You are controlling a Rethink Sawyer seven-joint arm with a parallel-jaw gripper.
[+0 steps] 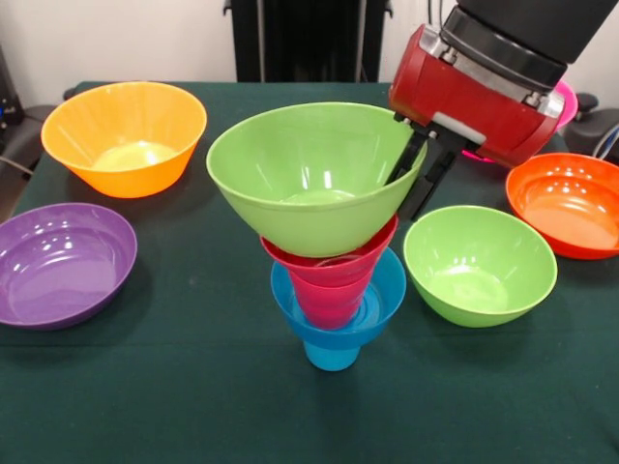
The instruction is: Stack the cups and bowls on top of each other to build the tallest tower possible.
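Nearest the camera, a bare stretch of dark green table [174, 406]. Just behind it, at centre, the tower [331, 290]. At its foot, upright on the cloth, a sky-blue cup [331, 355]. Seated on that cup's mouth, a small blue bowl [385, 290]. Inside that bowl, a red cup [329, 302], upright. Over the red cup, a small red bowl [372, 253], with only its rim and upper wall on show. Crowning the pile, a top green bowl [300, 208], much wider than everything under it, tipped a little with its mouth toward the camera and its right side higher.

Level with the tower, to the left, a purple bowl [63, 263], upright and well apart from the pile. To the right, a second green bowl [479, 266], upright, near the blue bowl but not touching it.

At the top green bowl's right rim, the claw [398, 198]: one black finger inside the wall, the other outside, clamped together on that rim. Above it, slanting down from the upper right corner, the red and black arm [474, 92].

Further back on the right, an orange bowl [571, 203] at the table's edge. Further back on the left, a yellow-orange bowl [124, 135], upright. Behind the arm, a sliver of a pink bowl [567, 104], mostly hidden. At the far side, the black pedestal [300, 39].
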